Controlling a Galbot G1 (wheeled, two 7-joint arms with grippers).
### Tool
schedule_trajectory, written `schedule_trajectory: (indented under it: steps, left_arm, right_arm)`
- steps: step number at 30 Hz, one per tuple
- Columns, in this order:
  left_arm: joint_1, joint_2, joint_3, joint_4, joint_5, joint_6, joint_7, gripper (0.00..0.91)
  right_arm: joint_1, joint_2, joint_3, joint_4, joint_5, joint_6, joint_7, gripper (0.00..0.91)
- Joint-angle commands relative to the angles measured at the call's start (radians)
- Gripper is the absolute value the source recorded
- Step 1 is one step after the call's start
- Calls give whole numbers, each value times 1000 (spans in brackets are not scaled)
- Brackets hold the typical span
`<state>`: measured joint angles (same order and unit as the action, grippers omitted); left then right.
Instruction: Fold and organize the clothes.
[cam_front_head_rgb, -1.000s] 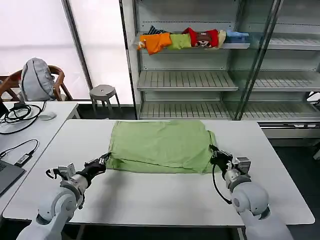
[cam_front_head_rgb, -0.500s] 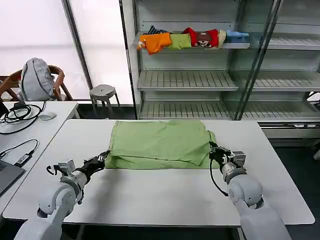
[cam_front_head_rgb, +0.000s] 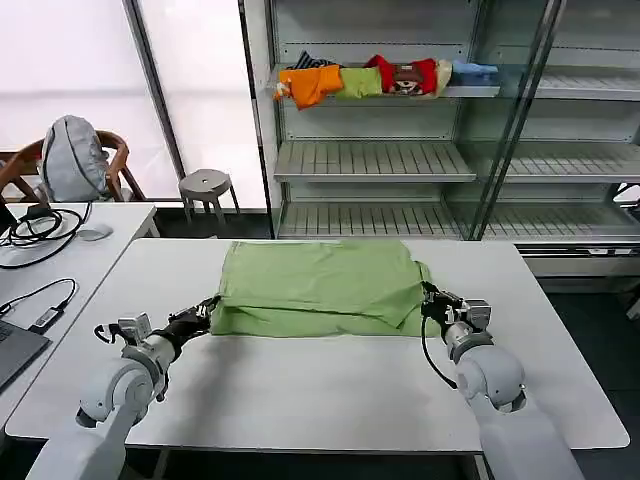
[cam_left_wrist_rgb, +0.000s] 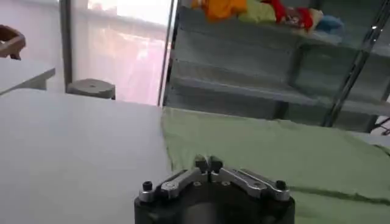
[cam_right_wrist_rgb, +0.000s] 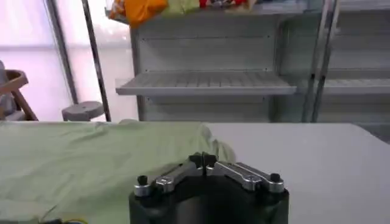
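The clothes are one light green shirt (cam_front_head_rgb: 320, 285) lying folded and flat on the white table (cam_front_head_rgb: 300, 400), with a doubled layer along its near edge. My left gripper (cam_front_head_rgb: 207, 313) is shut on the shirt's near left corner. At the near right corner my right gripper (cam_front_head_rgb: 428, 300) is shut on the cloth too. In the left wrist view the left gripper (cam_left_wrist_rgb: 208, 163) has its jaws pressed together against the green shirt (cam_left_wrist_rgb: 274, 152). The right wrist view shows the right gripper (cam_right_wrist_rgb: 202, 160) closed at the edge of the shirt (cam_right_wrist_rgb: 91, 158).
A metal shelf unit stands behind the table, with a row of orange, green, red and blue garments (cam_front_head_rgb: 360, 78) on an upper shelf. A side desk with cables and a laptop (cam_front_head_rgb: 10, 350) is at the left. A stool (cam_front_head_rgb: 205, 185) stands behind.
Both grippers have moved away from me with the shirt's near corners. The near edge has shifted toward the shelf and the shirt looks shorter front to back.
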<state>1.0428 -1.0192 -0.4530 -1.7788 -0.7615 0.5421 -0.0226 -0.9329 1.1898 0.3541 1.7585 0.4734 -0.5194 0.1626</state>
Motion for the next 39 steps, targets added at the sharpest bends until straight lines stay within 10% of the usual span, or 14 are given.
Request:
schedule_trajectory:
  steps: [1, 22, 23, 24, 39]
  left_arm:
    - [-23, 4, 19, 46, 21, -7, 17, 20]
    - [-94, 7, 50, 127, 33, -15, 33, 20]
    - [-95, 8, 51, 129, 34, -15, 32, 514]
    - [-97, 8, 52, 130, 52, -15, 31, 907]
    - [51, 91, -16, -97, 39, -58, -3, 907]
  right_arm:
    - [17, 6, -14, -19, -9, 3, -2, 0]
    - [59, 18, -36, -77, -46, -5, -7, 0]
    - [58, 19, -37, -78, -56, -11, -11, 907]
    - [58, 19, -37, -82, -69, -8, -16, 907]
    - [6, -56, 51, 19, -17, -20, -1, 907]
